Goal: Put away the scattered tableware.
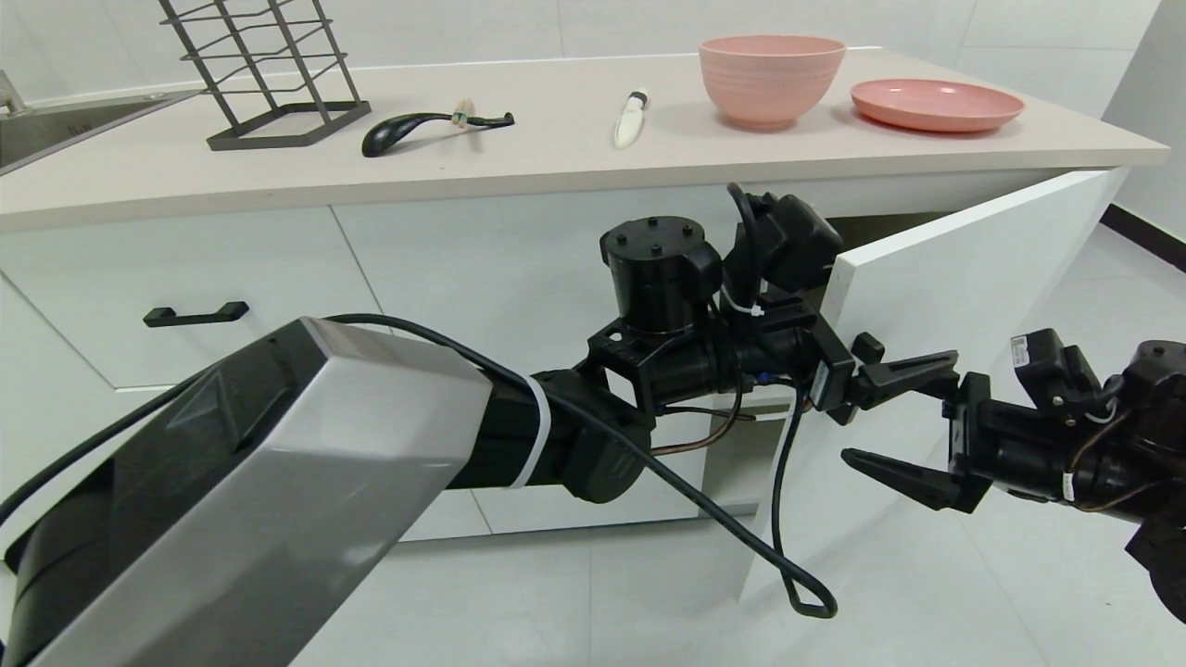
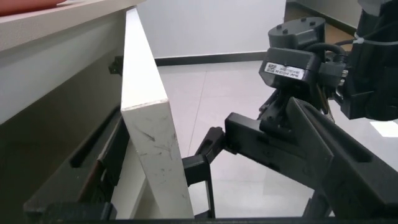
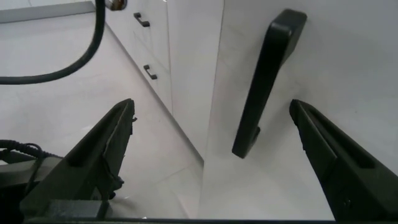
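Fingers (image 3: 106, 149) of my right gripper (image 3: 211, 104) are hanging wide open around the black cupboard door handle (image 3: 264, 87), so I am guessing backing away from it comes next.

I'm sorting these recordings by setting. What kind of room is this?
Most likely a kitchen: a sink set into the long counter, a pink bowl and plate on top, and white cabinets below with one door swung open.
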